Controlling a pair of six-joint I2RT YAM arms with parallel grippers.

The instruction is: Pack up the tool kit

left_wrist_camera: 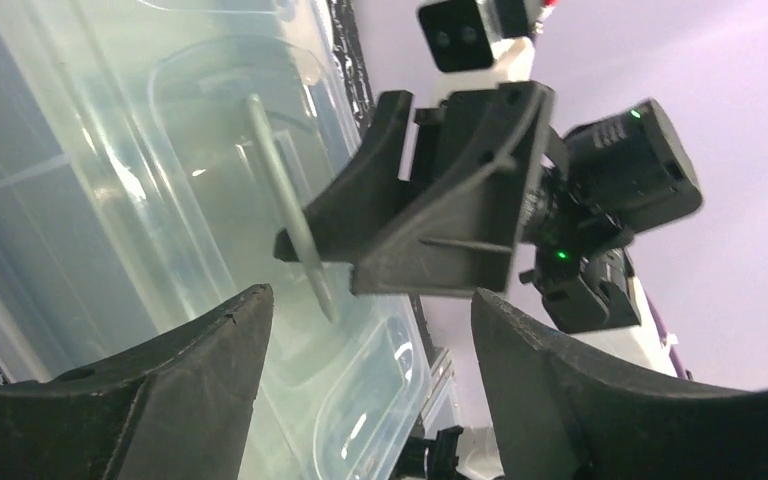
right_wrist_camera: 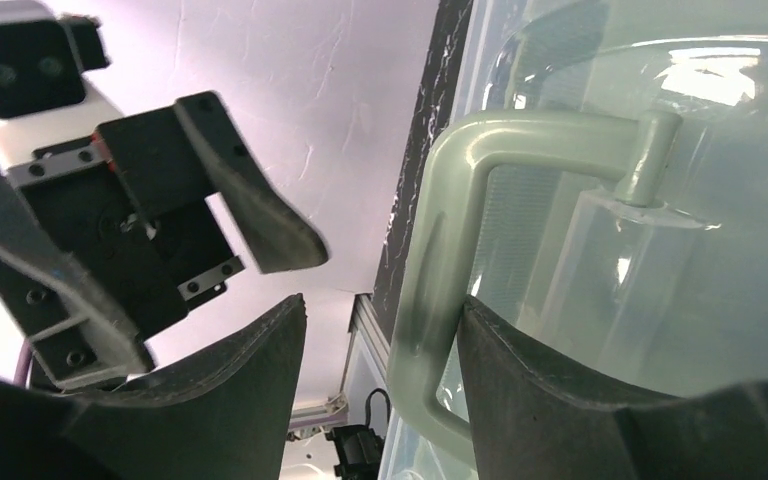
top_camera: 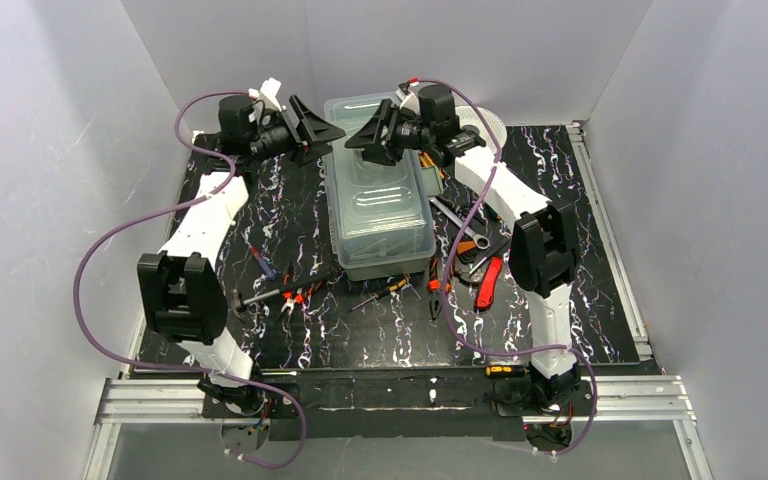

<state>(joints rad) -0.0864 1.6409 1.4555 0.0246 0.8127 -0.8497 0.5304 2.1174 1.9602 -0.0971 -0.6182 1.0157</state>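
**Both hands up at the far end of the toolbox**

The toolbox (top_camera: 385,215) sits mid-tabletop (top_camera: 580,250) with its clear lid on. The right hand (top_camera: 372,140) hovers over the far end of the lid, spread. The green handle (right_wrist_camera: 438,260) is in the gap, right up against one finger (right_wrist_camera: 560,400). I think they're touching, but it's hard to say from that angle. The left hand (top_camera: 315,125) is just off the box's left side, also spread, with nothing between its fingers. Loose tools lie around the box's near end and right side, including a red knife (top_camera: 488,284).

toolbox (top_camera: 380,215): translucent lid shut; lengthwise mid-mat | hand tools (top_camera: 488,284): loose on mat around near end
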